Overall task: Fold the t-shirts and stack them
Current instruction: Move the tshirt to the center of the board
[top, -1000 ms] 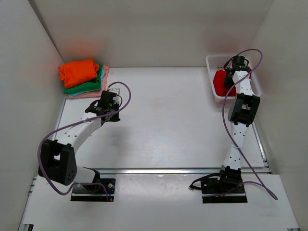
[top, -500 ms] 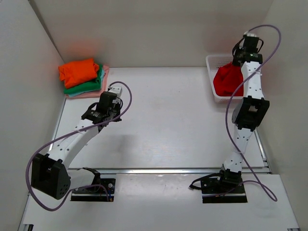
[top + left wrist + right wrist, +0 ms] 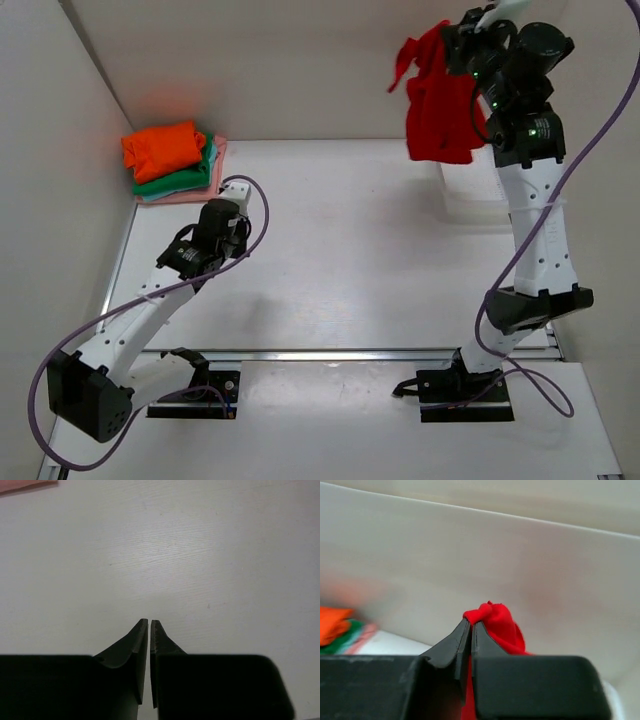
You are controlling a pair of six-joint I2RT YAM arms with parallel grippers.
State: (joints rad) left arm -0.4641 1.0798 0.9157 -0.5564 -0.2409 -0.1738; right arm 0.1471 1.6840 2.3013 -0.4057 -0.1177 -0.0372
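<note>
A red t-shirt is dangling high above the counter's far right corner.
The right gripper is pinching a bunched edge, likely so the cloth hangs loose for spreading. The left gripper is hovering closed and empty near the stack of folded orange, green and pink shirts.

No readable text, label, brand, number or sign appears in any view.
</note>
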